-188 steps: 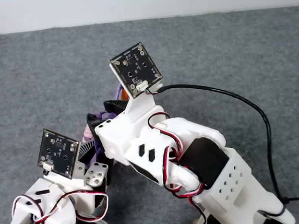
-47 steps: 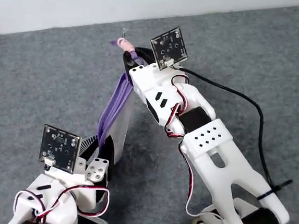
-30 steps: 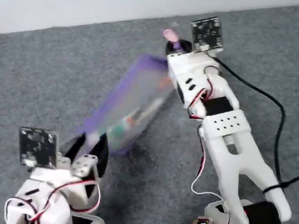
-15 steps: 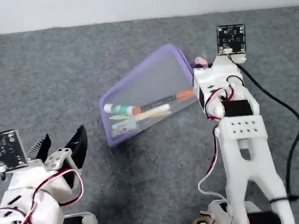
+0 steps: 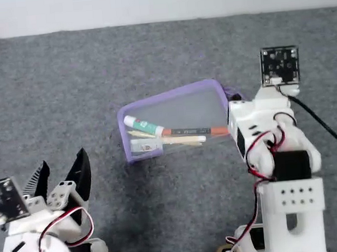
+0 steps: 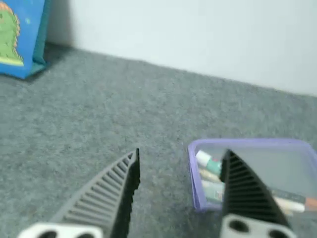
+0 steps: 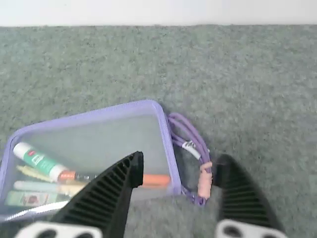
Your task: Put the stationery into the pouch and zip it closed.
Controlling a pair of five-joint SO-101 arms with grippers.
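From the high view, the pouch (image 5: 176,110) lies flat on the grey surface (image 5: 64,82), clear face up. The stationery (image 5: 163,133) is lined up inside it along the long edge nearer the arms. The right arm (image 5: 269,135) stands at the end of the pouch where the cord comes out. The left fingers (image 5: 81,169) are spread wide with nothing in them, well apart from the pouch.

In the left wrist view, those fingers gape over bare carpet. The pouch sits beyond one fingertip, not touched. A blue box (image 6: 20,34) stands far off by the wall.

In the right wrist view, the right fingers (image 7: 114,188) are wide open and hold nothing. They hang above the pouch's corner, where the purple cord (image 7: 185,134) and its pink tag (image 7: 204,181) trail onto the surface. The purple edging runs unbroken round that corner, so I judge the zip closed, though the teeth are too fine to tell for sure.

The step in hand looks like letting go and clearing off. To do it well, the right arm should lift straight up with its fingers wide, so that neither tip hooks the cord loop or drags the tag. The pouch looks light and would slide with any pull. A sideways sweep across the corner is the thing to avoid.
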